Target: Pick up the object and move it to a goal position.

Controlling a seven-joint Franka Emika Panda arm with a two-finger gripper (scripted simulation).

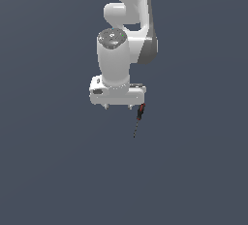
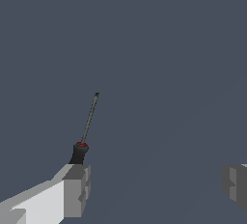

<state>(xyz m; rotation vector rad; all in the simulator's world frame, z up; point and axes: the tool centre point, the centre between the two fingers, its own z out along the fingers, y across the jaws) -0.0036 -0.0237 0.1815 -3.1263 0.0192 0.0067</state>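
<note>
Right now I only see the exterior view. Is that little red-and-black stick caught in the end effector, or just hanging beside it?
Observer: Not caught. The wrist view shows the end effector open, with its two fingers far apart.
Operator: So where is the stick, then?
Observer: The screwdriver lies just beyond the tip of one finger, in line with it and outside the gap between the two fingers.
</note>
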